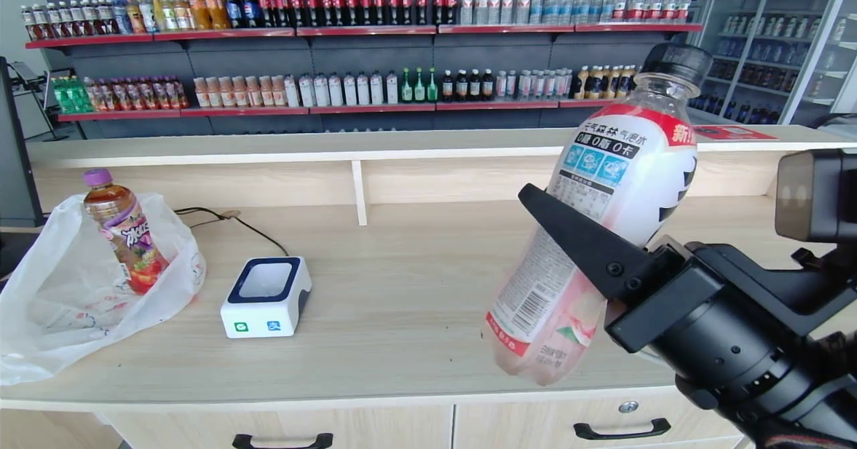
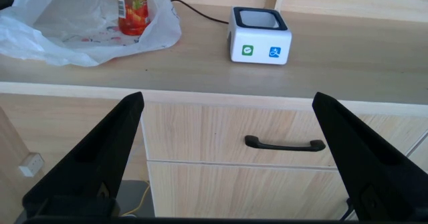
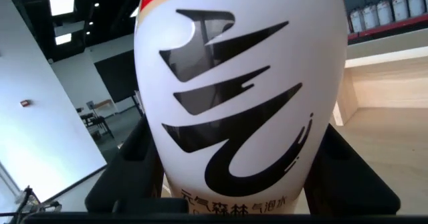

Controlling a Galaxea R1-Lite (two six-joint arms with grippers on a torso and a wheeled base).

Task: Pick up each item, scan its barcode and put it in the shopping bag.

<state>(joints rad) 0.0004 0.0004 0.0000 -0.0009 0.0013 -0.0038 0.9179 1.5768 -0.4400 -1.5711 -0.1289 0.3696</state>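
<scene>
Black jaws of the right gripper (image 1: 596, 225) pinch a pink and white bottle (image 1: 622, 161). It is tilted, up in the air over the right side of the wooden counter (image 1: 402, 288). The left gripper (image 2: 227, 103) has its jaws wide apart, down by a drawer (image 2: 267, 127). A white scanner (image 1: 266, 296) sits near the plastic bag (image 1: 67, 308), which holds a tea bottle (image 1: 124, 231).

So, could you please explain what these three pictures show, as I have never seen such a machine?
It is a two-armed robot at a shop counter. The wide picture comes from its head; the other two from cameras on its wrists. On the counter stand a white scanner and a plastic shopping bag with a purple-capped bottle inside. The right gripper is shut on a pink-and-white bottle, held tilted above the counter. The left gripper is open, low before the drawers.
</scene>
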